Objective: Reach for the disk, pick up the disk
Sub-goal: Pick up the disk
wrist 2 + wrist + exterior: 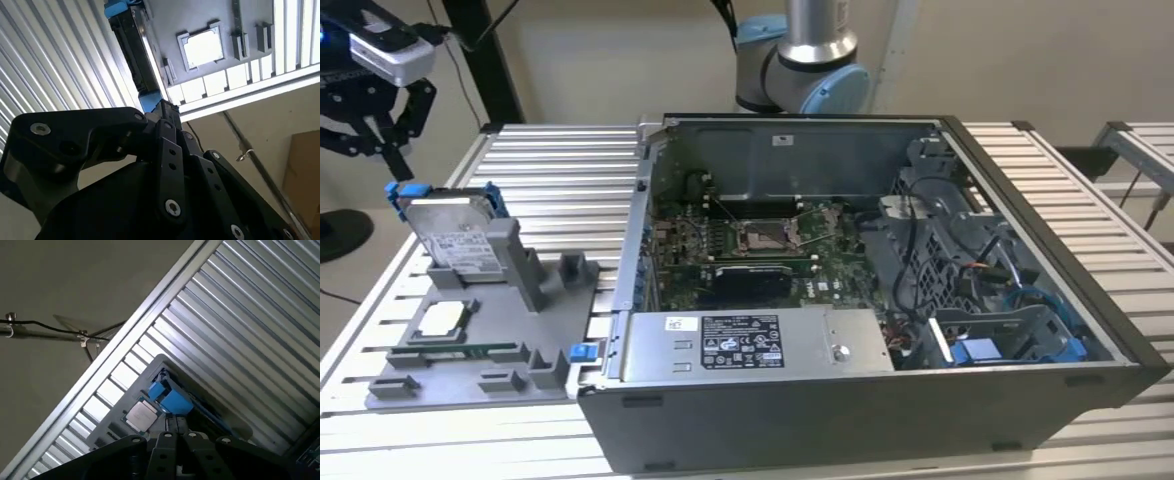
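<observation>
gripper — black, two-fingered, at the exterior view's upper left. Fingers were closed and held nothing. The fingertips hung just above the disk; contact could not be told. In the second wrist view a fingertip lay just beside a blue rail end.

disk — silver-grey, with a white label on its face and blue rails at its edges. It stood upright, leaning slightly, in a slot of the tray, directly under the gripper. It was seen edge-on in the second wrist view. Its blue rail was near the fingers in the first wrist view.

tray — grey moulded holder, on the table at the exterior view's left.

chip — square and silver, flat in a tray pocket near the disk's foot. It was seen in both wrist views.

memory stick — green strip, lying in the tray just beside the chip.

case — open grey computer case, just beside the tray on the exterior view's right.

board — green, on the case floor.

power supply — labelled grey box, at the case's near wall.

table — slatted metal, under tray and case.

arm base — grey and pale blue, behind the case.
</observation>
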{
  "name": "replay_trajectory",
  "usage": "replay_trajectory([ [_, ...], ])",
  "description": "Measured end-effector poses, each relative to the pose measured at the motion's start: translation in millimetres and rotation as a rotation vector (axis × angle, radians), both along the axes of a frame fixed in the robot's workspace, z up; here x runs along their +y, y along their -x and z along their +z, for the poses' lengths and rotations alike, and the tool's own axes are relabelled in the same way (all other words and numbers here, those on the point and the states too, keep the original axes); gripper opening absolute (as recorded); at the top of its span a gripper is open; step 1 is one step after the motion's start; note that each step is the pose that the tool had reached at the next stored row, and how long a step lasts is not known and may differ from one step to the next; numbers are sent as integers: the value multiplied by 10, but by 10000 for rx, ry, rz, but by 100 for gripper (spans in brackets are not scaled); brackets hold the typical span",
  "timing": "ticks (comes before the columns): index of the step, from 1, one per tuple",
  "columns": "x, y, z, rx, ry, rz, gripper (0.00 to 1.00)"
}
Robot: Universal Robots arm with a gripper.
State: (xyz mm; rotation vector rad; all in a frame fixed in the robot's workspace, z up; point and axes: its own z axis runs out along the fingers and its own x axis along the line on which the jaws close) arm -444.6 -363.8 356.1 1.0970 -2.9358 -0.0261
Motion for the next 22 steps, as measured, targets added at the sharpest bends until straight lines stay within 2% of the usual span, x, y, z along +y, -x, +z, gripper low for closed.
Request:
replay_trajectory([
  [22,0,0,0,-3,17,4007,0],
])
